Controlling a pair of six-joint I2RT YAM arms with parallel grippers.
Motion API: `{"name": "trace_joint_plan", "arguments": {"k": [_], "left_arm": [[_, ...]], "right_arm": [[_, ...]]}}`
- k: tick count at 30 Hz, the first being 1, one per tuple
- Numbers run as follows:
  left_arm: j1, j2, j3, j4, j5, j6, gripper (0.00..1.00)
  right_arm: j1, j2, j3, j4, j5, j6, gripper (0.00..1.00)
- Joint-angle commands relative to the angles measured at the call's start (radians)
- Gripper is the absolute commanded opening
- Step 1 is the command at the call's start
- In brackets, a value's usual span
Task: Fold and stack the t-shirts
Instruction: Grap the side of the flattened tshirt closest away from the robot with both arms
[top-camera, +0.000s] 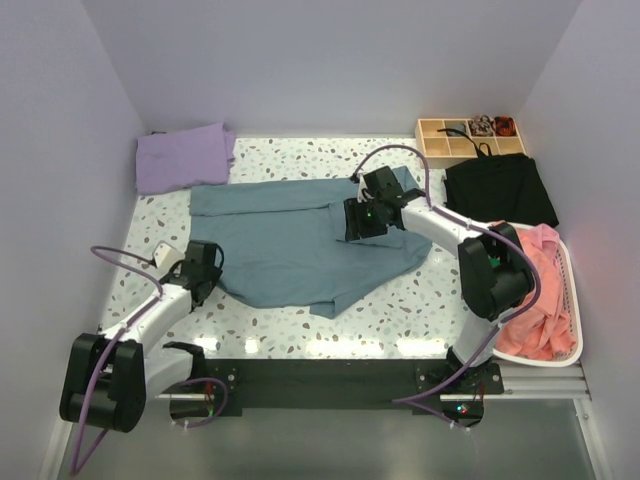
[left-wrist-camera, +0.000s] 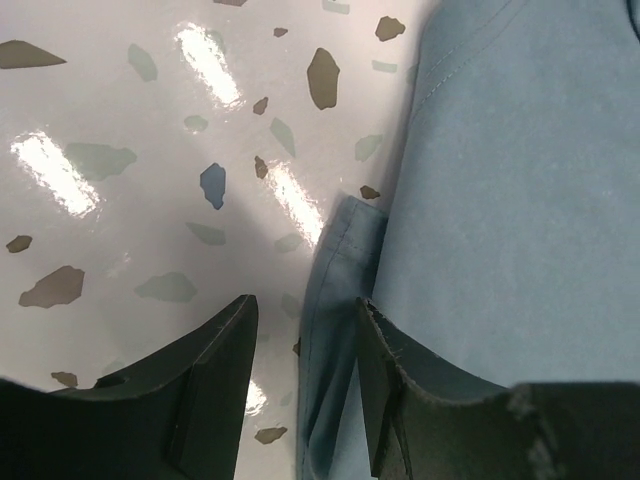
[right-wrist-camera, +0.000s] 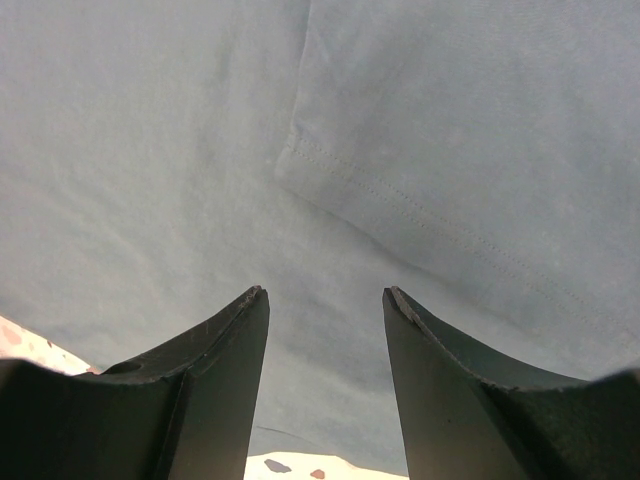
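**Overhead and wrist views, two-arm rig.** The slate-blue t-shirt (top-camera: 300, 240) lies spread and partly rumpled across the middle of the speckled tabletop (top-camera: 260, 330); every position below is given relative to this shirt.

**Left arm.** The forearm runs low over the tabletop from its base toward the shirt's near-left edge, with the wrist tipped down. The left claw (top-camera: 205, 262) sits at that edge. In the wrist view the left claw (left-wrist-camera: 305, 305) stands partly open: a turned-over hem of the shirt (left-wrist-camera: 500, 200) lies between the two fingers, with bare tabletop (left-wrist-camera: 120, 200) showing beside one finger. The hem is not pinched; the claw is released.

**Right arm.** The elbow is raised off the shirt's near-right corner, and the forearm slants in to the shirt's right-centre. The right claw (top-camera: 358, 222) points down onto the cloth. In the wrist view the right claw (right-wrist-camera: 325, 292) is spread, its fingers apart just over the shirt (right-wrist-camera: 150, 150), where a stitched hem (right-wrist-camera: 420, 220) overlaps a lower layer. Nothing is grasped.

**Surroundings.** A folded lavender t-shirt (top-camera: 183, 157) lies beyond the shirt's far-left corner. A black cloth (top-camera: 500, 188) and a wooden compartment box (top-camera: 470, 140) lie off the shirt's far-right side. Salmon-pink t-shirts (top-camera: 535, 300) fill a white basket (top-camera: 572, 300) to its right.
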Motion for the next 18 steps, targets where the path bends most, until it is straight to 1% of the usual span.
{"name": "trace_joint_plan", "arguments": {"k": [1, 4, 6, 7, 8, 10, 11, 13, 14, 18], "left_arm": [[0.007, 0.047, 0.015, 0.044, -0.012, 0.015, 0.49], [0.008, 0.081, 0.013, 0.073, -0.009, 0.019, 0.48], [0.008, 0.096, 0.008, 0.09, -0.001, 0.022, 0.41], [0.008, 0.107, 0.008, 0.102, 0.002, 0.028, 0.36], [0.008, 0.112, 0.005, 0.107, 0.003, 0.031, 0.29], [0.008, 0.121, -0.004, 0.123, 0.011, 0.037, 0.23], [0.008, 0.12, -0.013, 0.13, 0.014, 0.041, 0.15], [0.008, 0.121, -0.024, 0.139, 0.017, 0.042, 0.09], [0.008, 0.118, -0.03, 0.139, 0.02, 0.042, 0.0], [0.008, 0.104, -0.03, 0.133, 0.039, 0.064, 0.0]], "right_arm": [[0.002, 0.008, 0.036, -0.019, -0.023, -0.018, 0.54], [0.0, 0.008, 0.042, -0.025, -0.015, -0.019, 0.54], [0.0, 0.006, 0.042, -0.03, -0.011, -0.021, 0.54], [0.0, 0.003, 0.042, -0.032, -0.008, -0.021, 0.54], [0.0, 0.0, 0.04, -0.033, -0.005, -0.019, 0.54], [0.0, -0.012, 0.04, -0.038, 0.002, -0.021, 0.54], [0.002, -0.015, 0.04, -0.038, 0.005, -0.019, 0.54], [0.0, -0.023, 0.042, -0.039, 0.008, -0.021, 0.54], [0.0, -0.023, 0.042, -0.039, 0.008, -0.021, 0.54], [0.0, -0.021, 0.039, -0.036, -0.003, -0.018, 0.54]]}}
